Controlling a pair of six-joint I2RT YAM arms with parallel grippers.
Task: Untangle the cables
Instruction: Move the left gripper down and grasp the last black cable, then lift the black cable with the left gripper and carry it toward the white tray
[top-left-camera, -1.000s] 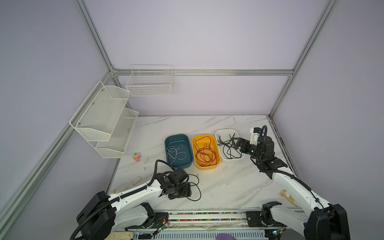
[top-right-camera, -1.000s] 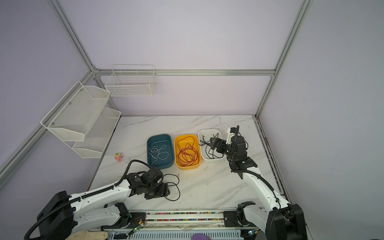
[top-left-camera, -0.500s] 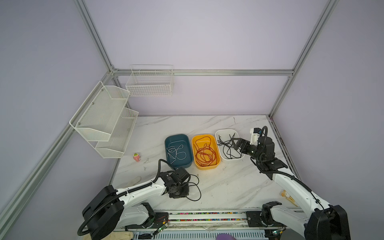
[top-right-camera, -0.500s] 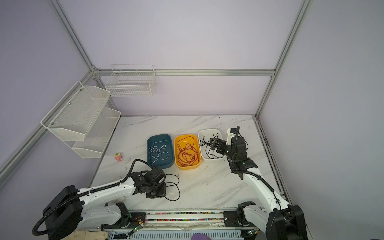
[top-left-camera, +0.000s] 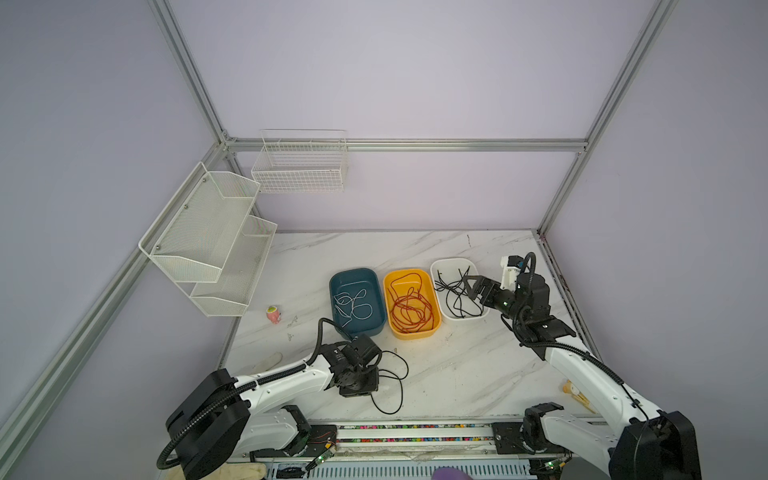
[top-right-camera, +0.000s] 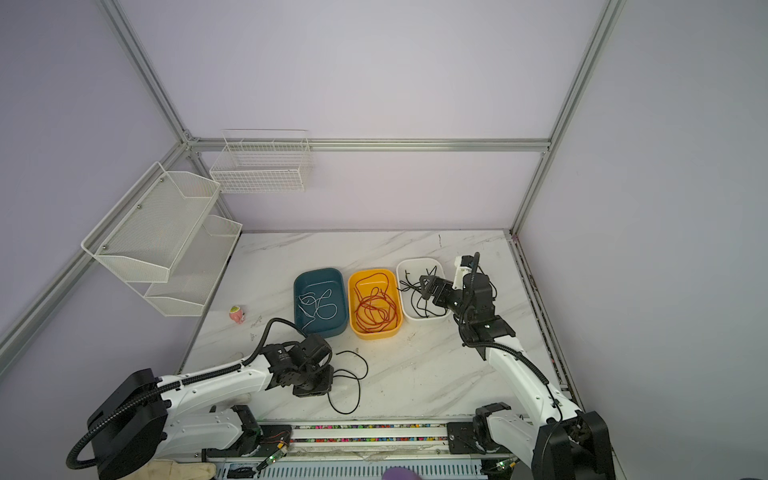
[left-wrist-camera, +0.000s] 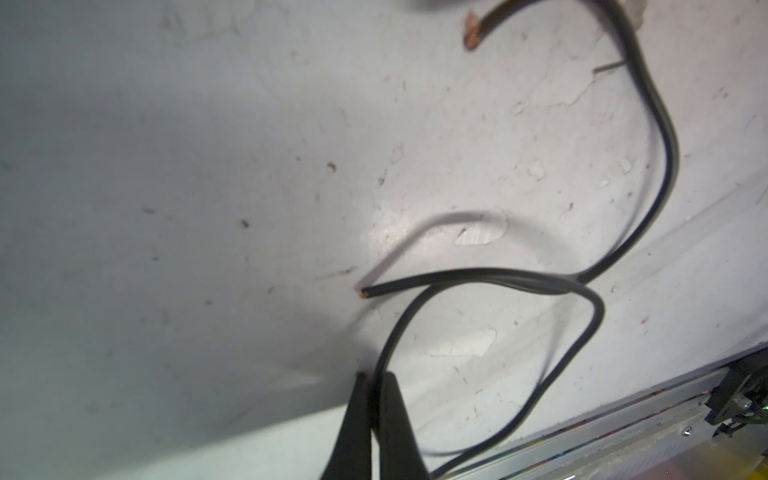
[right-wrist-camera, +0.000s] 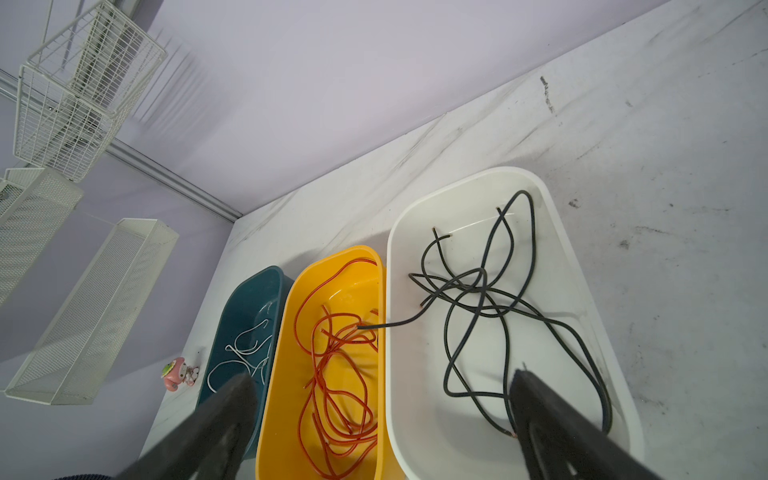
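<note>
A loose black cable curls on the marble table near its front edge. My left gripper points down at the table and is shut on that black cable, which runs in between the fingertips. My right gripper hovers open over the white tray with nothing between its fingers. Tangled black cables lie in that tray, and one end hangs over into the yellow tray. Orange cables fill the yellow tray. White cables lie in the teal tray.
A small pink toy stands on the table's left side. White mesh shelves and a wire basket hang on the left and back walls. A metal rail runs along the table's front edge.
My left gripper has closed on the black cable at the front of the table. The right arm and the trays have not moved.
</note>
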